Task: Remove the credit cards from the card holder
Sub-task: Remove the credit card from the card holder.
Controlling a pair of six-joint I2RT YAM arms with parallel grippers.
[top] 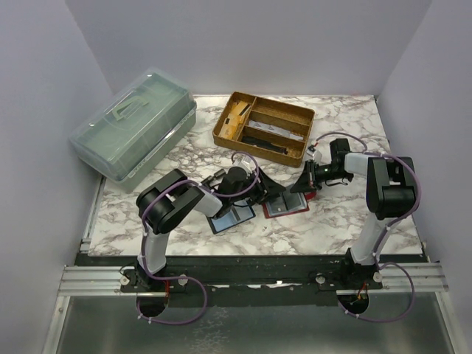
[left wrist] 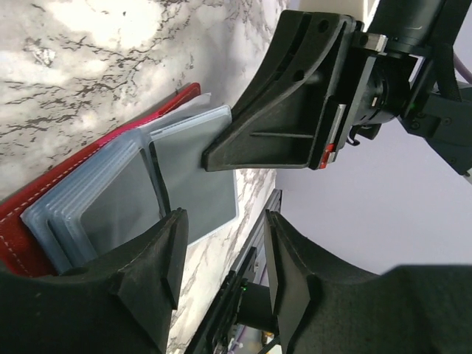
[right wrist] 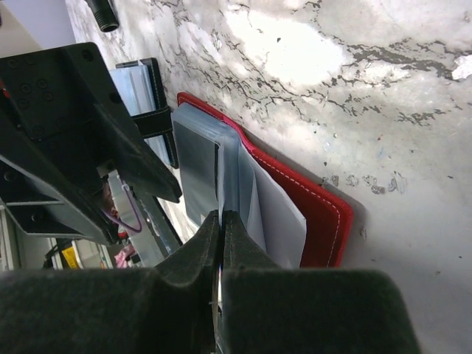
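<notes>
Could drag the red card holder (left wrist: pixel 66 173) across the tabletop (top: pixel 332 228), or miss the card's edge, if closed askew with the left hand (left wrist: pixel 223 221), half-spread astride the corner. Seemingly pinned by the right hand (right wrist: pixel 221 221), tips pressed together. Dark grey glossy credit card (left wrist: pixel 199 177), jutting out, centre frame.

Left gripper (left wrist: pixel 221 247), jaws apart; right gripper (right wrist: pixel 221 219), jaws together; both arms low, inward
</notes>
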